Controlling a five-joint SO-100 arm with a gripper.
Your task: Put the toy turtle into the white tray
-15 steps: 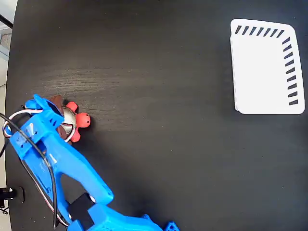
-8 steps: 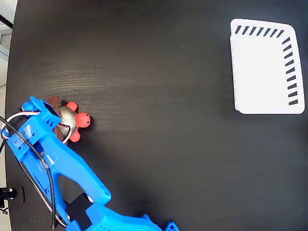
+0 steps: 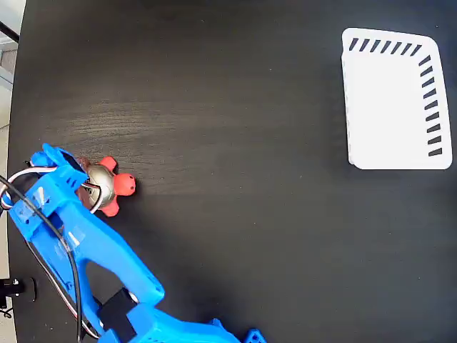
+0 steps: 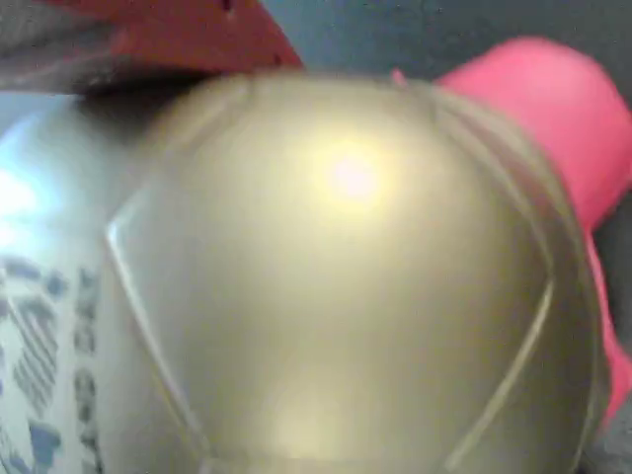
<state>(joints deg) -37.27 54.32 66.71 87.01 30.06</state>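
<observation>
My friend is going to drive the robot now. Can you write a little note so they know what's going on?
Gripper: down over the toy turtle at the table's left side in the fixed view; the pictures don't show whether it has shut. The gold shell fills the wrist view.
White tray: far off at upper right, nothing in it.
Done: reached the turtle.
Left: grip it, lift, carry it to the tray, let go.

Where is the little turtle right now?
In the fixed view the toy turtle sits at the table's left side, under the blue gripper, far from the white tray.
</observation>
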